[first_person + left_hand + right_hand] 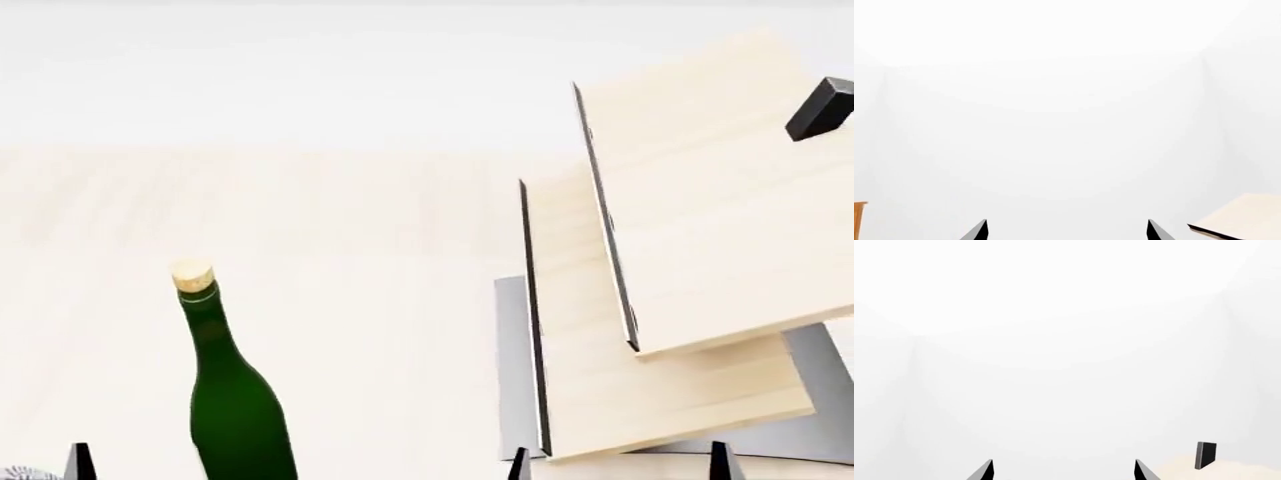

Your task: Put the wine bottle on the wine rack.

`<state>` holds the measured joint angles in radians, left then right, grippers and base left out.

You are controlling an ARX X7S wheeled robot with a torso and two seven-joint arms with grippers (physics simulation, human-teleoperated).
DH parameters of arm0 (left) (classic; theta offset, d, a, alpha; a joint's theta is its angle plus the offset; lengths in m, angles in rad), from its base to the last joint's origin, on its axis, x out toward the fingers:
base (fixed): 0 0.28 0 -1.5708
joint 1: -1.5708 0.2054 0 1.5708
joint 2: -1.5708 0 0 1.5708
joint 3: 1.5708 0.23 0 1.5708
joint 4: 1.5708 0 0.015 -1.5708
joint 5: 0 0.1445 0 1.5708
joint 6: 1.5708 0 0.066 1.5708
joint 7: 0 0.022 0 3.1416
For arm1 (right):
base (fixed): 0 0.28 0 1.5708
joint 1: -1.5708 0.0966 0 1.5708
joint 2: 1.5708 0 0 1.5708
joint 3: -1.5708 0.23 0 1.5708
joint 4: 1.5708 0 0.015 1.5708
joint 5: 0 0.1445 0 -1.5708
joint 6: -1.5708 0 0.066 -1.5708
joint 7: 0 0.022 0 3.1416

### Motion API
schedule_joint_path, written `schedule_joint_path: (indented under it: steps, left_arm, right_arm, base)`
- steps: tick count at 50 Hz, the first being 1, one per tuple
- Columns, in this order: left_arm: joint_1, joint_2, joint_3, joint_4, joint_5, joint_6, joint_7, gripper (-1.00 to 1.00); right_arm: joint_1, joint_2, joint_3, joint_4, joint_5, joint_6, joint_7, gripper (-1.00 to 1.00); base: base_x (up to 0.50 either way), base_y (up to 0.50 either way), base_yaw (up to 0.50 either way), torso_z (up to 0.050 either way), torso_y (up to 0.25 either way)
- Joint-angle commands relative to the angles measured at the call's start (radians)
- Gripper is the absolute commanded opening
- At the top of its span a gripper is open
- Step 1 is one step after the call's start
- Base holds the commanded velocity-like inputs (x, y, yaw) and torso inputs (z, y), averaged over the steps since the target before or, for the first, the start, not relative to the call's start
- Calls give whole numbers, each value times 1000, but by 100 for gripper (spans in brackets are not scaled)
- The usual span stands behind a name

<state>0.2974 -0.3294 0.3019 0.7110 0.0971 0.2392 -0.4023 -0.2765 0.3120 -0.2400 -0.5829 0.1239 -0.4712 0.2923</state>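
Observation:
The wine bottle (pixel 238 410), dark green with a tan cork, stands upright on the light wooden table at the lower left of the head view. Its label is out of view. The wine rack (pixel 667 250) stands to its right, with two slanted light boards, a black block (pixel 818 108) and a grey base (pixel 513 350). My left gripper (pixel 1067 231) is open and empty. One of its fingertips (pixel 83 460) shows left of the bottle. My right gripper (pixel 619 462) is open and empty in front of the rack. It also shows in the right wrist view (pixel 1064 471).
The light wooden table (pixel 360 260) runs back to a white wall. The left wrist view shows a corner of a rack board (pixel 1241 220) and a sliver of an orange-brown cabinet (pixel 859 220). The right wrist view shows the black block (pixel 1206 455).

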Motion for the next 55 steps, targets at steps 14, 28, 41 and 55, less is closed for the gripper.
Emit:
schedule_joint_path:
  steps: [14, 28, 41, 55]
  left_arm:
    - [-2, -7, 10, 0, 3, -2, -9, 100]
    - [-3, -11, 15, 0, 1, -2, -13, 100]
    - [-5, -14, 20, -2, 1, -2, -18, 100]
    - [-8, -17, 26, -8, 3, -3, -23, 100]
  right_arm:
    - [1, 6, -9, 6, -3, -1, 10, 100]
    - [3, 10, -13, 8, -5, -3, 15, 100]
    - [12, 11, -32, 23, -41, 31, 13, 100]
    - [78, -16, -38, -7, -49, 178, 49, 100]
  base:
    - [0, -143, 0, 0, 0]
    - [0, -143, 0, 0, 0]
    - [0, -66, 0, 0, 0]
    - [0, 0, 0, 0, 0]
